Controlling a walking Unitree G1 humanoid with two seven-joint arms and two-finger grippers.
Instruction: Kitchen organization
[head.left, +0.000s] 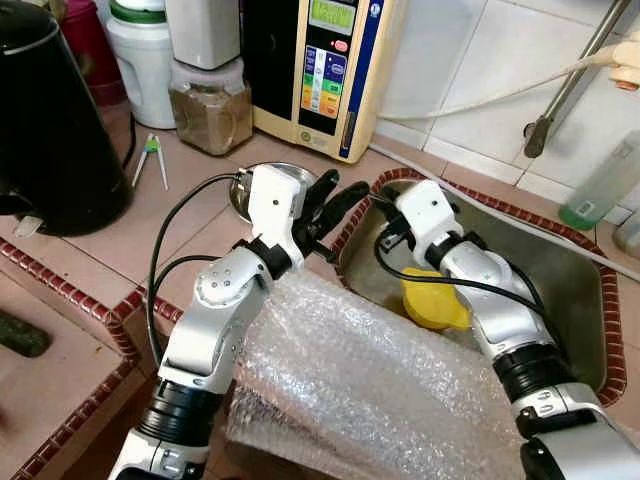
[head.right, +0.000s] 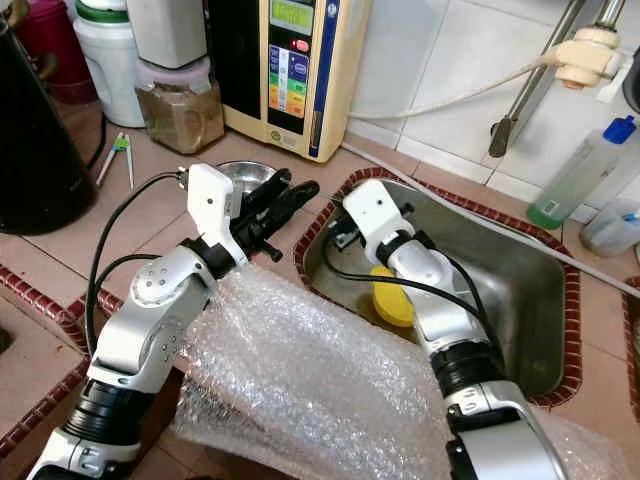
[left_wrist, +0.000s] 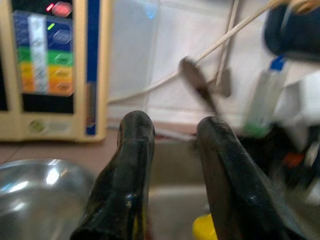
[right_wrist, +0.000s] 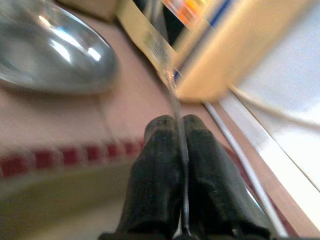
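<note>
My left gripper (head.left: 340, 190) hovers open over the counter's red-tiled edge, between a steel bowl (head.left: 245, 190) and the sink (head.left: 560, 270). Nothing is between its fingers (left_wrist: 132, 150). The bowl stands on the counter, partly hidden behind my left arm. My right gripper (right_wrist: 175, 122) reaches over the sink's left rim and is shut on a thin metal utensil handle (right_wrist: 174, 100) that sticks out past its tips. A yellow object (head.left: 430, 305) lies in the sink under my right forearm. What the handle ends in is blurred.
A cream water machine (head.left: 325, 70) stands against the tiled wall, with a jar of brown powder (head.left: 210, 110) beside it. A black kettle (head.left: 50, 110) is at the left, and green tongs (head.left: 150, 155) lie nearby. Bubble wrap (head.left: 370, 390) covers the front. A green bottle (head.left: 600, 190) stands at the right.
</note>
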